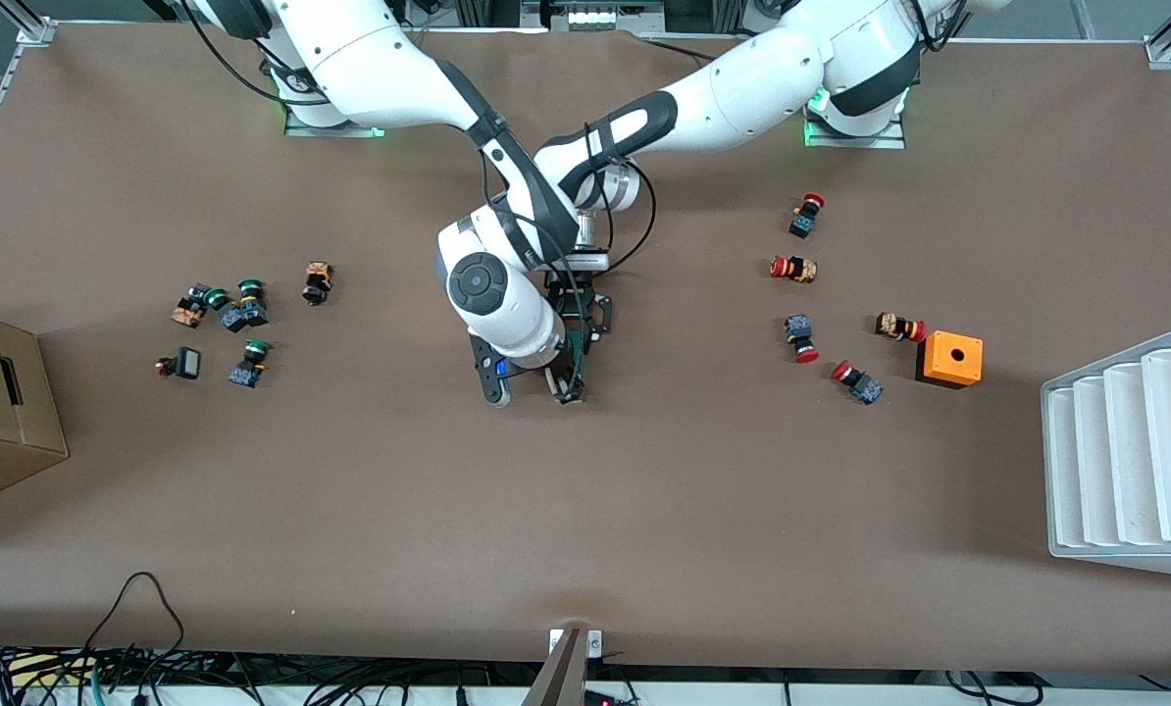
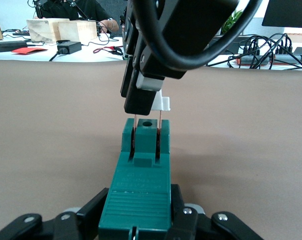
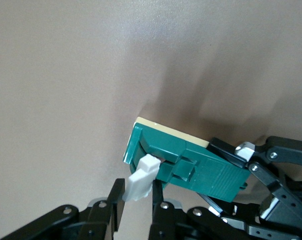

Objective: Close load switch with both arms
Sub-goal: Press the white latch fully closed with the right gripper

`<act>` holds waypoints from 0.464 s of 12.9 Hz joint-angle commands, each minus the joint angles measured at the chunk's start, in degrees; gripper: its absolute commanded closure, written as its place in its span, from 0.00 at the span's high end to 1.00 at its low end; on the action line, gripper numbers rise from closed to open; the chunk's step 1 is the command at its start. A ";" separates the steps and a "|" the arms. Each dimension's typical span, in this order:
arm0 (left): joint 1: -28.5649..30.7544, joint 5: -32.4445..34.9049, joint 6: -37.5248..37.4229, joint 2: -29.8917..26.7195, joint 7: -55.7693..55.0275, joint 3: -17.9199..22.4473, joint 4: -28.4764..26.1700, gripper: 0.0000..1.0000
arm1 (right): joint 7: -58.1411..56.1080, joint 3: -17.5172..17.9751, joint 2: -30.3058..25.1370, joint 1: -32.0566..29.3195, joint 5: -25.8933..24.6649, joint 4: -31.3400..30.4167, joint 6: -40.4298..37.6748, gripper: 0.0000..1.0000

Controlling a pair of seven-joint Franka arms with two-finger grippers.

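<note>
At the middle of the surface, the left end effector pinches the green switch body while the right end effector nips its white lever; best press the lever down squarely, with the body held steady.

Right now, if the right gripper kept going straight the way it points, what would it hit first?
The right gripper is shut on the white lever of the load switch, which the left gripper holds. Going on would push the lever into the switch body; the table lies past it.
</note>
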 commanded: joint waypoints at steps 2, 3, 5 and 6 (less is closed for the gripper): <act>-1.66 2.12 2.36 2.26 -0.26 0.12 3.81 0.23 | -0.75 -0.71 3.55 -1.84 -0.94 3.83 1.94 0.27; -1.66 2.12 2.36 2.26 -0.26 0.12 3.81 0.23 | -1.45 -0.79 4.16 -2.19 -0.94 4.27 2.03 0.27; -1.66 2.12 2.45 2.26 -0.26 0.12 3.81 0.23 | -1.46 -0.88 5.65 -2.45 -0.85 6.20 2.03 0.35; -1.66 2.12 2.45 2.26 -0.26 0.12 3.81 0.23 | -1.46 -0.88 6.01 -2.45 -0.94 6.64 2.03 0.36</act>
